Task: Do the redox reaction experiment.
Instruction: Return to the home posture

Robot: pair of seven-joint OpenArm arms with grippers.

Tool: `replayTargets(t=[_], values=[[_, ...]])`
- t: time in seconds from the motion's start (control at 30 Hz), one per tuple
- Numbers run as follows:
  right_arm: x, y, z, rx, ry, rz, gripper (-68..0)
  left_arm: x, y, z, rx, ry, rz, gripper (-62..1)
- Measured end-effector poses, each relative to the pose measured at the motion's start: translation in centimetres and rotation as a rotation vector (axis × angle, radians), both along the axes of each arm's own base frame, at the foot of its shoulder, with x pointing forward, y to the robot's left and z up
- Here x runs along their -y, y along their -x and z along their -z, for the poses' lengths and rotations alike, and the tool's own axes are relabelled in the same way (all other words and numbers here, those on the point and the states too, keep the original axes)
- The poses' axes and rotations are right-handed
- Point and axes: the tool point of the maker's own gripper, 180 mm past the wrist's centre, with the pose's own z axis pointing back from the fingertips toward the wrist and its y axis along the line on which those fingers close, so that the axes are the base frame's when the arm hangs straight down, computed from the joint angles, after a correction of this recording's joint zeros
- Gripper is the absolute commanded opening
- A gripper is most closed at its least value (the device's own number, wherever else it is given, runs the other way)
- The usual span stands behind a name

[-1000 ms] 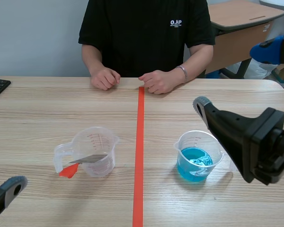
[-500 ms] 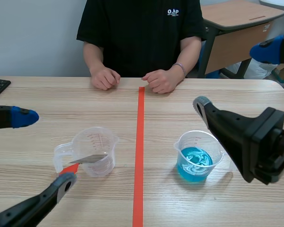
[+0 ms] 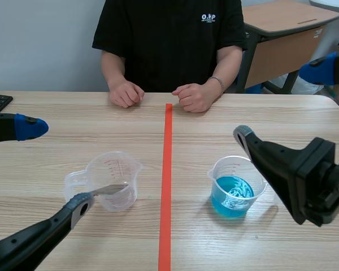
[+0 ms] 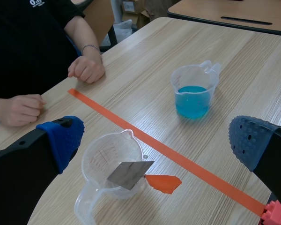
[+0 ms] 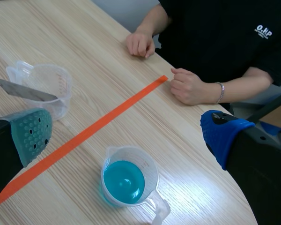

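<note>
Classrm lab: school desk (image 3: 287, 18), blue-soln beaker (image 3: 233, 195)

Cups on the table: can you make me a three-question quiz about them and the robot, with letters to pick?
1. What colour is the liquid in the filled cup? A red, B blue, C yellow.
2. Where is the metal sheet? A resting on the empty cup, B in the liquid, C in a person's hand.
3. How is the left tool? A open, B shut on the sheet, C shut on a cup.

Answers: 1 B, it shows blue in every view. 2 A, its grey end sits on that cup's rim. 3 A, its pads stand far apart, gripping nothing.
</note>
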Motion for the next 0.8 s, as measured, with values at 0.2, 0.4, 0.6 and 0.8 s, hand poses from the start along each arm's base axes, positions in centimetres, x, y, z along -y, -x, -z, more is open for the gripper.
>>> replayTargets(t=[0.2,0.4,0.6,0.8], values=[[0.2,0.0,0.4,-0.018,0.015,0.007,0.4,0.0,0.0,0.0,-0.003,0.000,0.000,1.4],[0.2,0.0,0.4,-0.015,0.023,0.006,0.4,0.0,0.0,0.0,-0.003,0.000,0.000,1.4],[0.3,0.0,0.6,0.001,0.057,0.002,0.4,-0.8,-0.8,-0.1,0.024,-0.018,-0.063,1.4],[0.3,0.0,0.6,0.001,0.057,0.002,0.4,-1.5,-1.5,-0.2,0.046,-0.027,-0.110,1.4]])
